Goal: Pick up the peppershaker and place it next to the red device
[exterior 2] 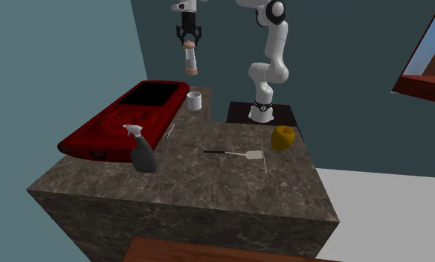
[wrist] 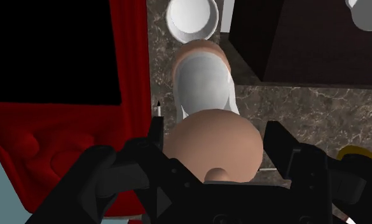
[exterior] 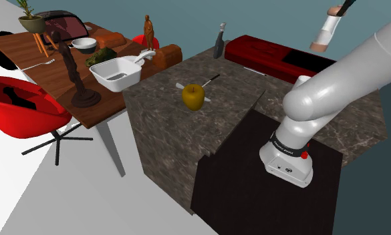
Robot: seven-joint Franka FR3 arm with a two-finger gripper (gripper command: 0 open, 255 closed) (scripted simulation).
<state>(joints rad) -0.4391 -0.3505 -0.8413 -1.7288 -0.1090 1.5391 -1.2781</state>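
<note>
Gripper (exterior 2: 189,37), clamped on the shaker (exterior 2: 190,61) high beside the device (exterior 2: 119,123), should lower it straight, upright, clear of the cup (exterior 2: 194,100).

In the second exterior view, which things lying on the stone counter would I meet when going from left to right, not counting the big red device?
spray bottle → thin utensil → white cup → spatula → yellow apple

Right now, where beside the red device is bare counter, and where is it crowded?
Bare counter for the pepper shaker lies between the red device, the white cup and the spatula. Crowded: the device's edge by the spray bottle and a thin utensil.
</note>
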